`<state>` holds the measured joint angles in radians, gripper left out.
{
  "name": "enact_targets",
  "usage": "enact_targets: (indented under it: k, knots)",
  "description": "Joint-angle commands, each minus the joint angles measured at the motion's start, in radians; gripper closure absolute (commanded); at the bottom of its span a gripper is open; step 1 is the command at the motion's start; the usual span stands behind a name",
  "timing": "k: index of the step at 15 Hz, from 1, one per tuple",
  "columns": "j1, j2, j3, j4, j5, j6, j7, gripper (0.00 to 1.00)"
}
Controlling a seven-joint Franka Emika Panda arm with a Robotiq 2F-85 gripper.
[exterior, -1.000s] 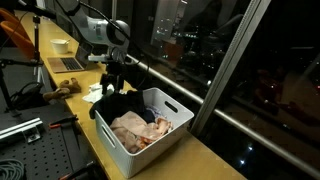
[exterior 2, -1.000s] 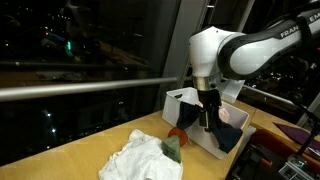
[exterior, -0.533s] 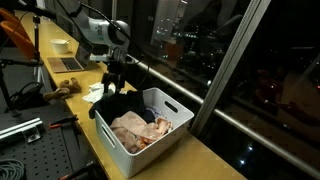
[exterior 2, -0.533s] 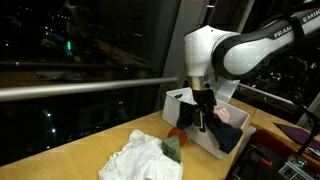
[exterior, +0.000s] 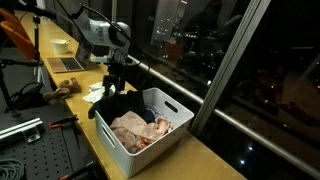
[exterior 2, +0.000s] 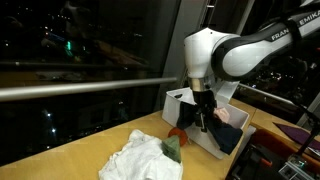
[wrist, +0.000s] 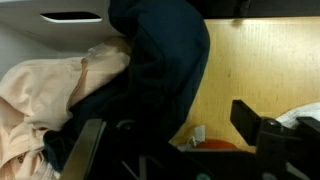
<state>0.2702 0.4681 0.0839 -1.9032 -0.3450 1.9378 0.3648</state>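
Note:
A white bin [exterior: 122, 156] stands on the wooden table, with a peach cloth [exterior: 140, 128] inside and a dark navy garment [exterior: 115, 104] draped over its near rim. My gripper [exterior: 113, 86] hangs just above that garment, pointing down. In the wrist view the gripper [wrist: 168, 118] is open, its fingers [wrist: 252, 122] spread wide, and the dark garment [wrist: 160, 60] lies between and under them, half in the bin and half hanging over its outside. The peach cloth [wrist: 40, 85] fills the bin's left side. In an exterior view the gripper [exterior 2: 205, 122] is at the bin's [exterior 2: 178, 102] edge.
A white cloth [exterior 2: 140, 160] and a red and green item [exterior 2: 175, 142] lie on the table beside the bin. A laptop [exterior: 68, 63], a bowl [exterior: 61, 44] and a brown toy [exterior: 62, 89] sit further along. A window with a railing [exterior 2: 90, 88] borders the table.
The arm has shifted slightly toward the bin's edge and a little lower over the dark garment. Nothing else has moved.

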Motion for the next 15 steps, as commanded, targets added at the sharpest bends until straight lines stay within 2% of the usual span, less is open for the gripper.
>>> enact_targets:
  k: [1,6,8,12,15]
  knots:
    - [0.007,0.011,-0.012,0.005,-0.014,0.0,-0.006,0.49]
    - [-0.002,0.001,-0.022,-0.028,-0.013,0.016,-0.004,0.88]
    - [-0.006,-0.001,-0.026,-0.039,-0.013,0.022,-0.005,0.99]
    - [-0.001,-0.026,-0.03,-0.047,-0.018,0.013,-0.004,1.0]
    - [0.013,-0.125,-0.022,-0.07,-0.029,-0.01,0.0,1.0]
